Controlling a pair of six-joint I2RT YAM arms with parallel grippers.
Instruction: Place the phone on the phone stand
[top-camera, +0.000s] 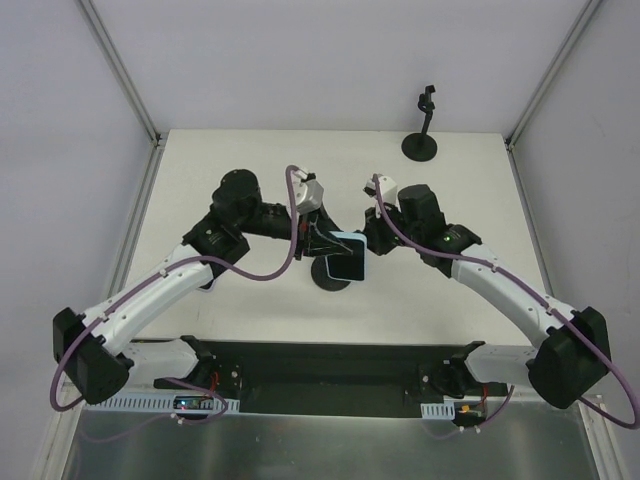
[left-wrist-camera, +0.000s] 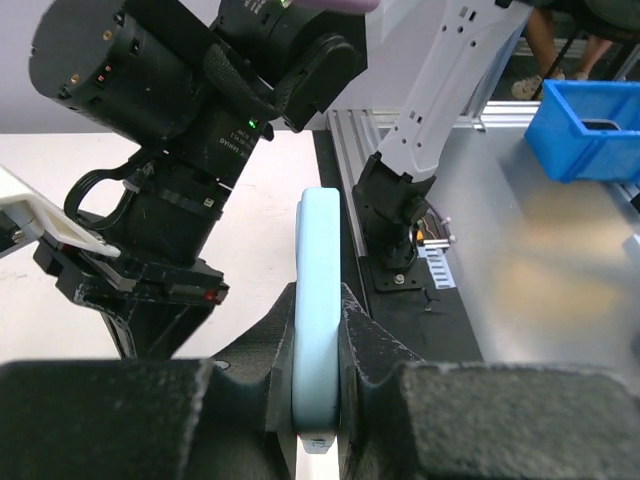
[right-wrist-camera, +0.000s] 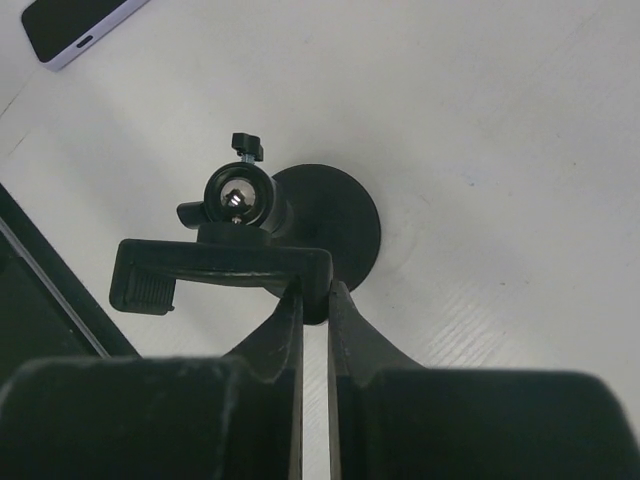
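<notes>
A light blue phone (left-wrist-camera: 318, 235) stands on edge between my left gripper's (left-wrist-camera: 318, 300) fingers, which are shut on its two faces. In the top view the phone (top-camera: 349, 257) hangs just above the black phone stand (top-camera: 330, 276) at the table's middle. The stand has a round base (right-wrist-camera: 345, 220), a ball joint and a clamp bar (right-wrist-camera: 215, 262). My right gripper (right-wrist-camera: 315, 292) is shut on the bar's right-hand end hook. In the top view both grippers meet over the stand, the left gripper (top-camera: 328, 243) on one side and the right gripper (top-camera: 370, 242) on the other.
A second black stand (top-camera: 422, 125) stands at the table's far right edge. Another phone (right-wrist-camera: 80, 25) with a dark screen lies flat on the table to the left of the stand. A blue bin (left-wrist-camera: 590, 125) sits off the table, past the arms' black base plate (top-camera: 330, 365).
</notes>
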